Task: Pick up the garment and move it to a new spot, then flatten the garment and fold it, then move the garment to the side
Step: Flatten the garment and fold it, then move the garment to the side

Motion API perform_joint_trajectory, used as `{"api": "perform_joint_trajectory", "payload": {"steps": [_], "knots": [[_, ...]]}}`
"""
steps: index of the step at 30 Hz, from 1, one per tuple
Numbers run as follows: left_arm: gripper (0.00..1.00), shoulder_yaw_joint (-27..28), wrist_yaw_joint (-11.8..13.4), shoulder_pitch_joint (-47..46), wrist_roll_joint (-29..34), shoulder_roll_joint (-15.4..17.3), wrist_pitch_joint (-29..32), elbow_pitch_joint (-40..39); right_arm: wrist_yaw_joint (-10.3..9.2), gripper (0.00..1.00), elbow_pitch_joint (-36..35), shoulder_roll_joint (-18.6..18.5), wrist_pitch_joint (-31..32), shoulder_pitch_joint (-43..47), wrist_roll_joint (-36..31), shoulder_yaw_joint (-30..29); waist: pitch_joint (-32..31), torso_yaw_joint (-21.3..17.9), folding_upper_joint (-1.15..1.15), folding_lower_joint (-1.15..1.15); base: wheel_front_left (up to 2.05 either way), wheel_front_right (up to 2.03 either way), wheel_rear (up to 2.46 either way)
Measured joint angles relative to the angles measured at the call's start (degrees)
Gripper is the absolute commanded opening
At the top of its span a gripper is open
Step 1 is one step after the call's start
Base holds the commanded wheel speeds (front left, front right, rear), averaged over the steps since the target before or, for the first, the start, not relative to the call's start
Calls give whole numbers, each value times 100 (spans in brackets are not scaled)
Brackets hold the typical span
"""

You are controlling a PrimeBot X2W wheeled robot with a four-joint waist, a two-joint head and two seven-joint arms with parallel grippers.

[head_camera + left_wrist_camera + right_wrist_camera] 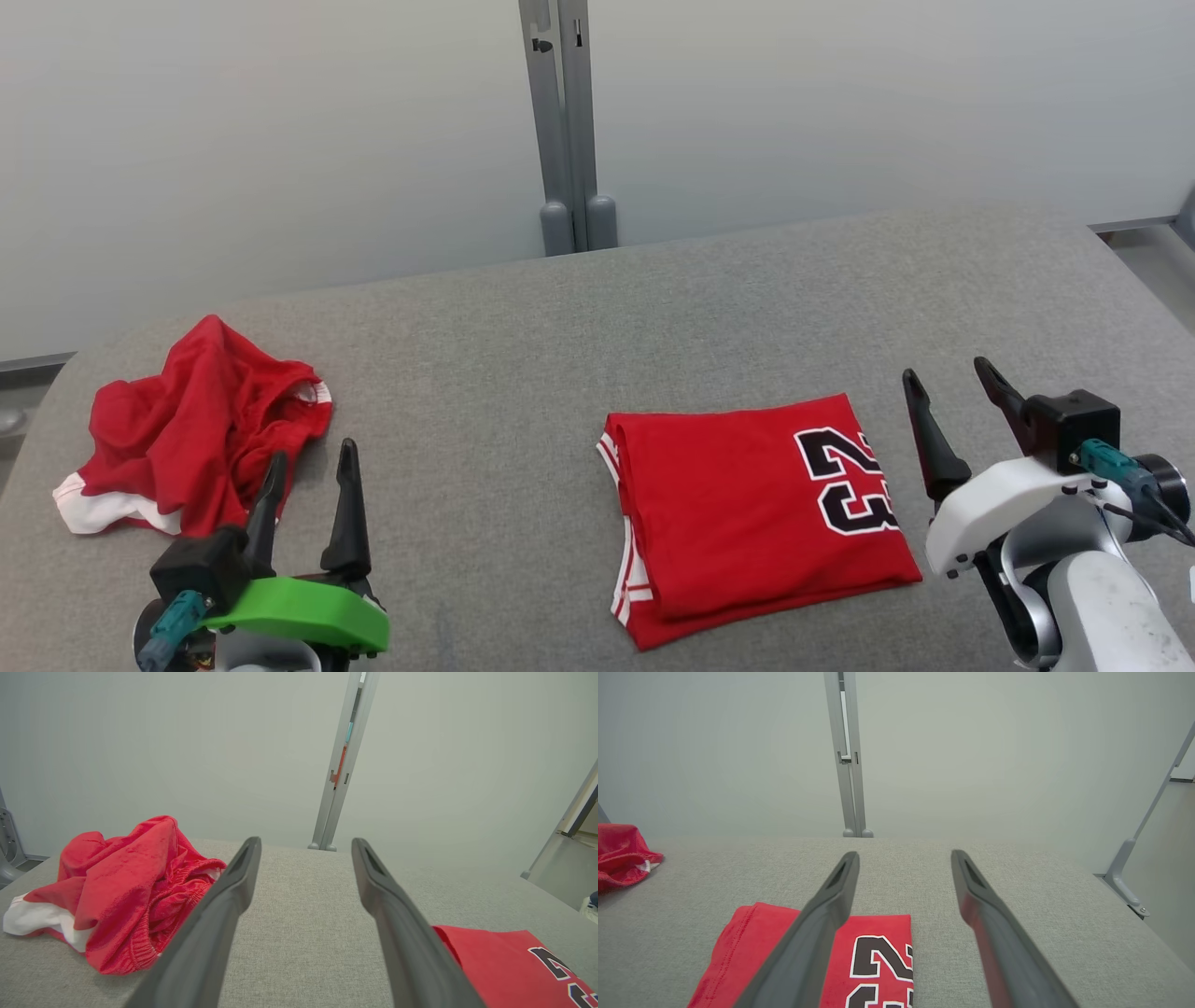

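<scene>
A red garment (pixel 761 509) with a black "23" lies folded flat on the grey table (pixel 523 373), right of centre; it also shows as the folded garment (pixel 878 956) and the folded garment (pixel 504 966). A second red garment (pixel 191 429) with white trim lies crumpled at the far left, seen again as the crumpled garment (pixel 126 891) and the crumpled garment (pixel 621 854). My left gripper (pixel 313 451) stands open just right of the crumpled heap, fingers empty (pixel 306 841). My right gripper (pixel 945 368) is open and empty beside the folded garment's right edge (pixel 904 853).
A grey upright post (pixel 565 121) stands behind the table's far edge against a pale wall. Bare grey cloth surface stretches between the two garments and along the back. The table's right edge drops off near a metal frame (pixel 1125 877).
</scene>
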Motion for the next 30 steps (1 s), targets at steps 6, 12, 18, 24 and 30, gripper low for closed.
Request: {"api": "perform_joint_trajectory", "payload": {"steps": [6,12,18,24,30], "knots": [[100,-115,-44,30,73,0,0,96,1,100,233,-119,-126,93,-181,-26,-52,106,0,0,0,0,0],[100,-171,-51,37,120,2,-1,216,1,100,401,-248,-194,94,-198,144,-49,123,0,0,0,0,0],[100,-112,-38,43,158,3,0,201,1,100,472,-315,-226,76,-149,267,-33,98,0,0,0,0,0],[100,-58,-1,113,119,-25,-1,122,1,100,506,-376,-183,26,-110,386,18,119,0,0,0,0,0],[100,-5,0,105,168,-36,-1,0,1,100,549,-361,-74,-38,-100,271,121,200,0,0,0,0,0]]}}
